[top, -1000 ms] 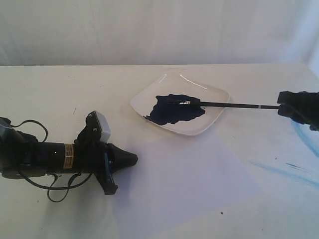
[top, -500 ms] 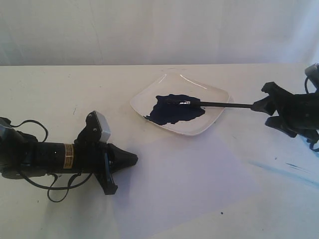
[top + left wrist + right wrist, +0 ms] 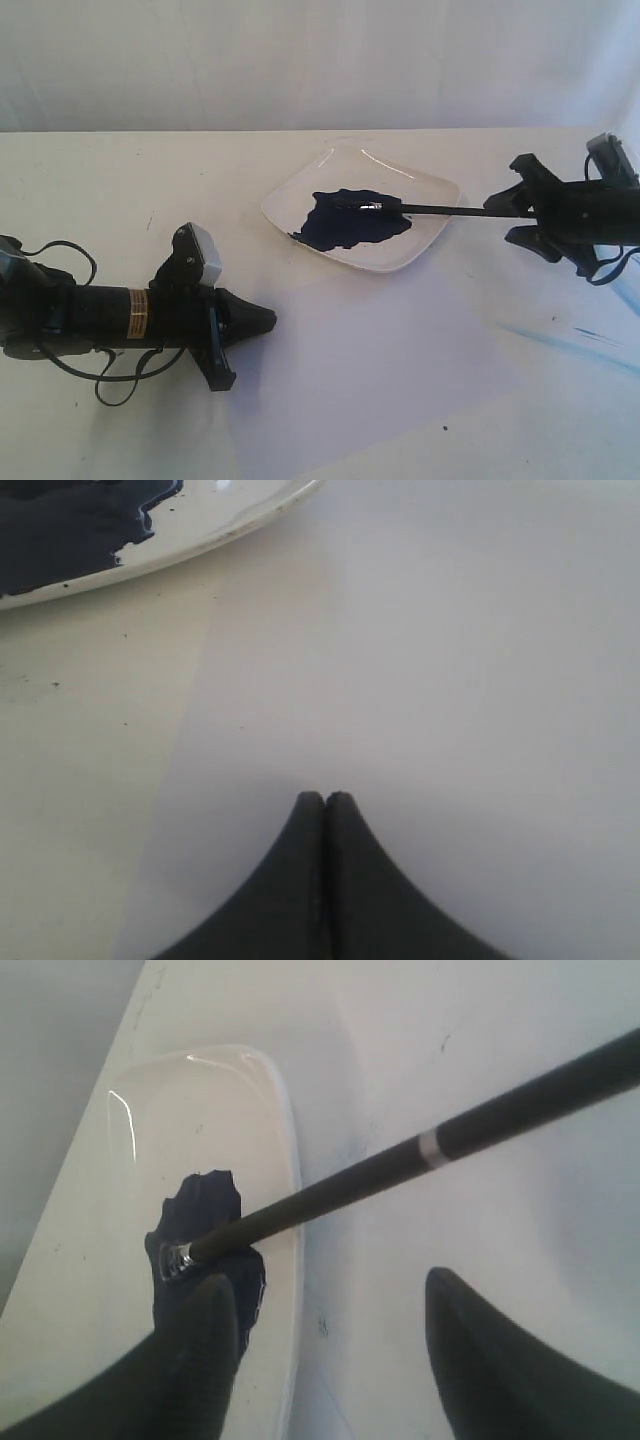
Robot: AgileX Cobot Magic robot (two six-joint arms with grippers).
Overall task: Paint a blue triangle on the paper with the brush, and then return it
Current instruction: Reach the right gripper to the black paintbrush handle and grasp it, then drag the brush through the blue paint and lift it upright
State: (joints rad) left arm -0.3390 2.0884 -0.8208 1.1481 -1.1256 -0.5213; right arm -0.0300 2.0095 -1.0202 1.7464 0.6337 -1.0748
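The brush (image 3: 440,210) is rested in the paint dish (image 3: 425,185); the right gripper (image 3: 515,198) is spread wide at its handle end.

This looks like a robotics lab bench: a plain white table (image 3: 100,180) before a white cloth backdrop (image 3: 300,60), with black cabled robot arms (image 3: 90,315) either side of a white square paint dish (image 3: 425,182).

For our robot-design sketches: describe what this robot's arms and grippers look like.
Both are black. The left arm carries a gold band, a pale grey block and loose black cables; the left gripper tapers to a point. The right gripper has two curved fingers.
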